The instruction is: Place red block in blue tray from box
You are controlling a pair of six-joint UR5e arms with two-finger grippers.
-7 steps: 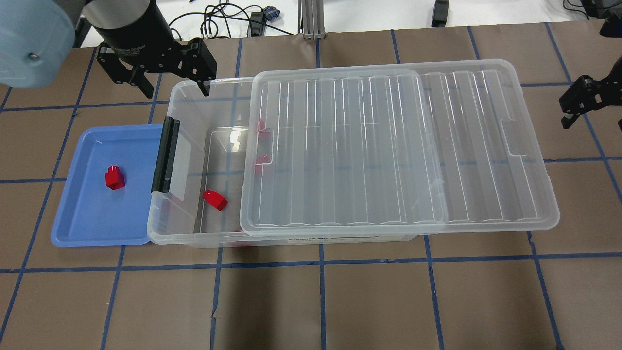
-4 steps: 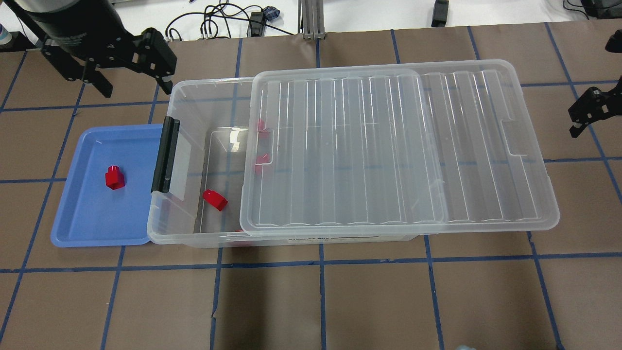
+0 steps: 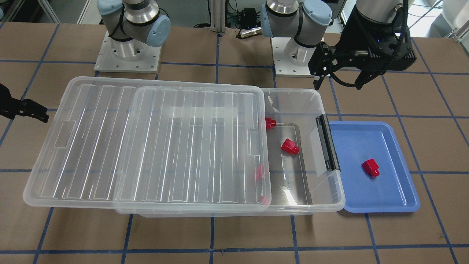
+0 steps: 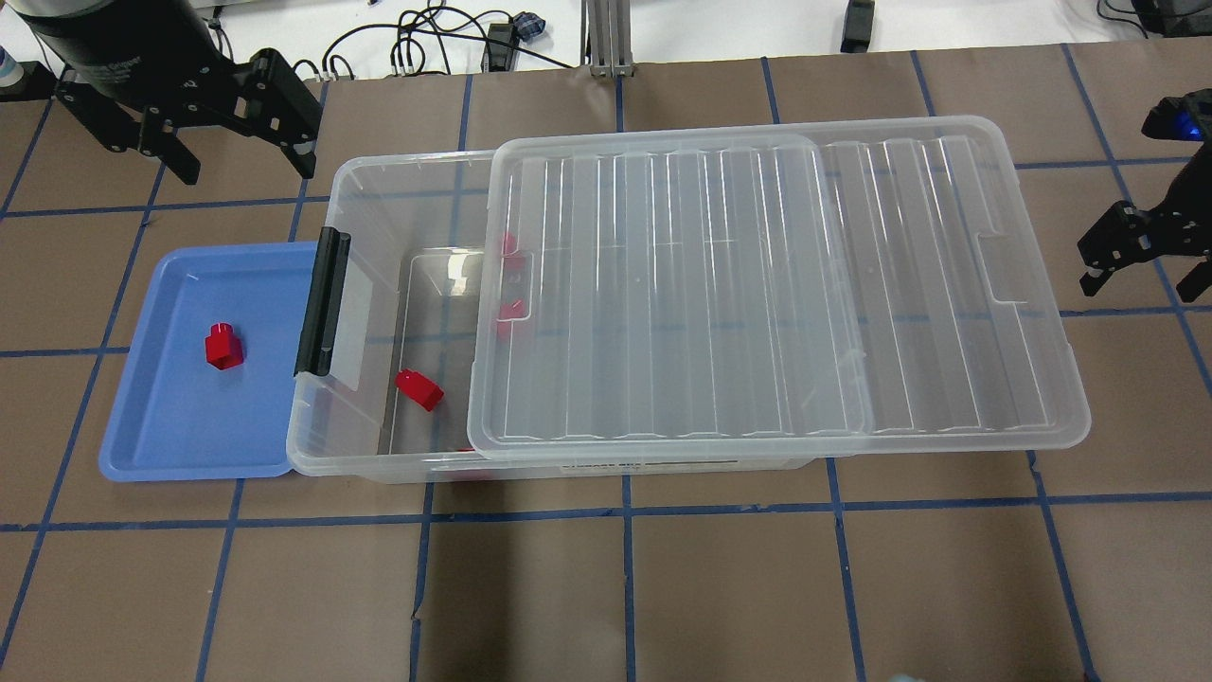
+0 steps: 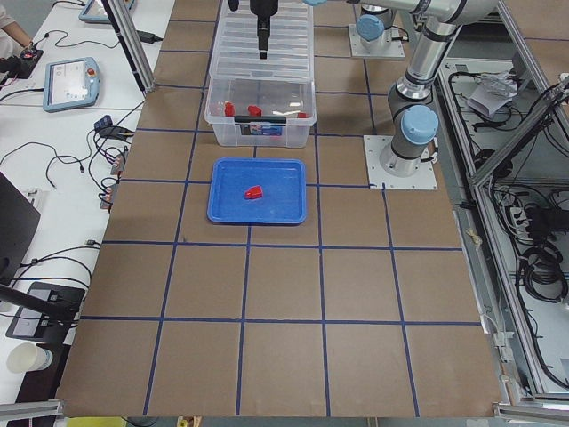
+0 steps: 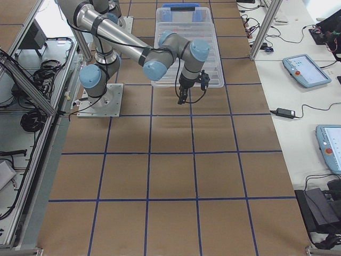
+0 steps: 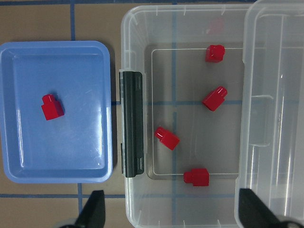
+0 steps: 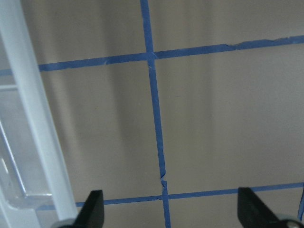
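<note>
I cannot read a single word or number from here. A line of small white lettering point(image 4: 112, 68) runs across the black body of the left gripper point(image 4: 248, 175), and a pale label strip point(image 4: 653, 465) with dark print sits on the long wall of the box point(image 4: 379, 185) nearest the robot, but both are too small and blurred for me to make out. The screens of the teach pendants point(image 5: 71, 83) on the side bench are just as unreadable.

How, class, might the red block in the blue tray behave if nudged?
The red block probably slides rather than rolls: it rests on a flat side in the glossy blue tray. Small hard-looking plastic, so likely light and stiff.
</note>
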